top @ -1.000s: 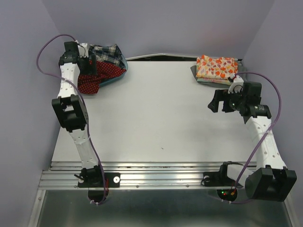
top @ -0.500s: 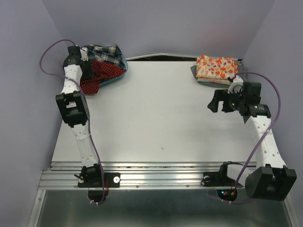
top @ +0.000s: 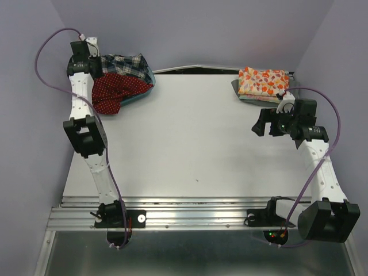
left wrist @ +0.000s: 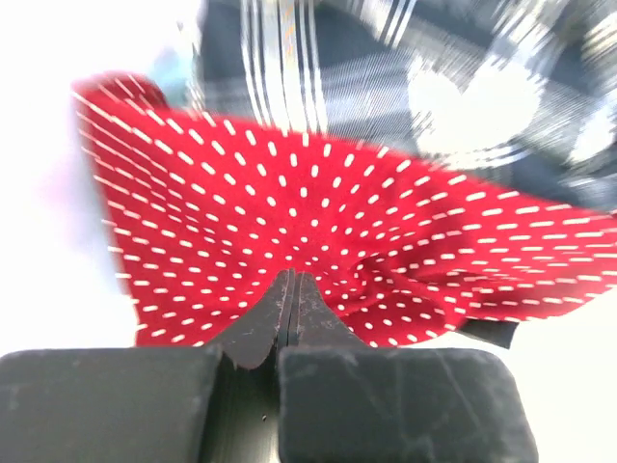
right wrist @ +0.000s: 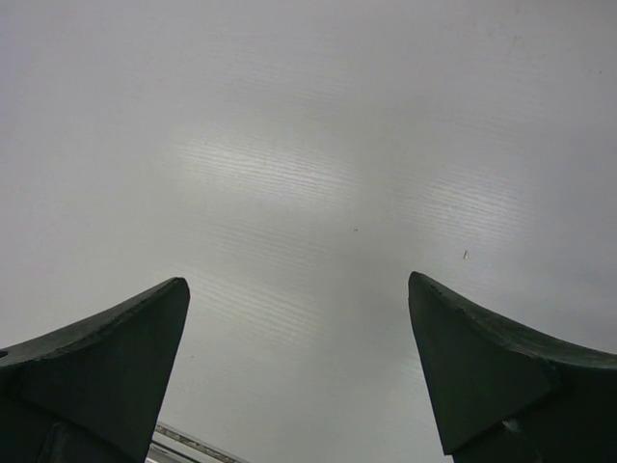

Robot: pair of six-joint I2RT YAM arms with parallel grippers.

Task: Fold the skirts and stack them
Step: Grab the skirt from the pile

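Left arm raised and pulled back since half second ago; dark red dotted skirt (top: 110, 95) now less hidden, lying partly out of teal bin (top: 144, 90). Left fingers (left wrist: 291, 291) closed and empty above its cloth: extraction likely still ahead, folding not begun. Skirt crumpled, far left corner of worktop (top: 190, 144), plaid skirt (top: 127, 64) behind it. Right fingers (top: 263, 123) spread apart, holding nothing.

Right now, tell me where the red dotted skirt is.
Top view: the red dotted skirt sits at the far-left corner, beside the plaid skirt, lying below the left gripper.
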